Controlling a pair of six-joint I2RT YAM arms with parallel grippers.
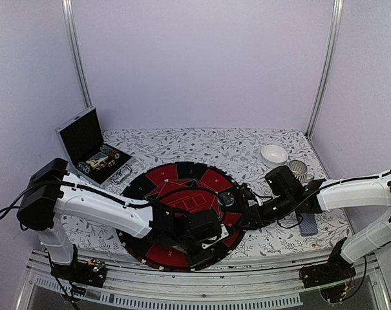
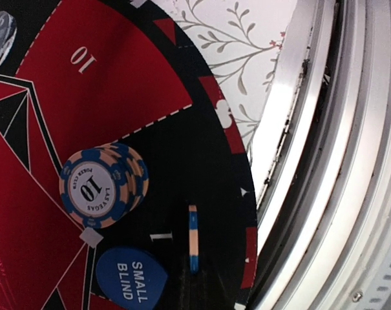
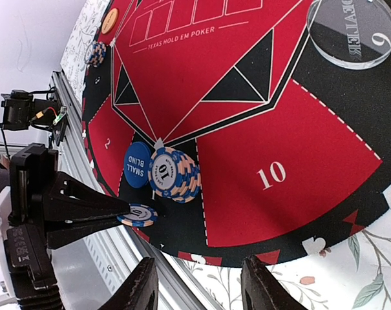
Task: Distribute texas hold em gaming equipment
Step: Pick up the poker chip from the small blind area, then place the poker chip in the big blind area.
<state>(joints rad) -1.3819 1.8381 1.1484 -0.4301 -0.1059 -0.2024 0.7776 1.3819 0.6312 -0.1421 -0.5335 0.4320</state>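
Observation:
My left gripper (image 2: pixel 193 261) is shut on a blue-and-cream poker chip (image 2: pixel 193 236), seen edge-on, low over the black segment at the near rim of the round red-black poker mat (image 2: pixel 117 77). The right wrist view shows that chip (image 3: pixel 137 214) flat between the left fingers (image 3: pixel 85 206). Beside it sit a slanted stack of blue "10" chips (image 2: pixel 103 186) and the blue SMALL BLIND button (image 2: pixel 130 279). My right gripper (image 3: pixel 198 284) is open and empty, hovering over the mat's near-right rim (image 1: pixel 247 218). A clear dealer button (image 3: pixel 353 32) and an orange button (image 3: pixel 109 20) lie on the mat.
An open case (image 1: pixel 85 139) with chips stands at the back left. A white bowl (image 1: pixel 274 154) and a ribbed grey cup (image 1: pixel 297 169) sit at the back right. A grey-blue card deck (image 1: pixel 307 226) lies under the right arm. The table's metal rail (image 2: pixel 324 161) runs close by.

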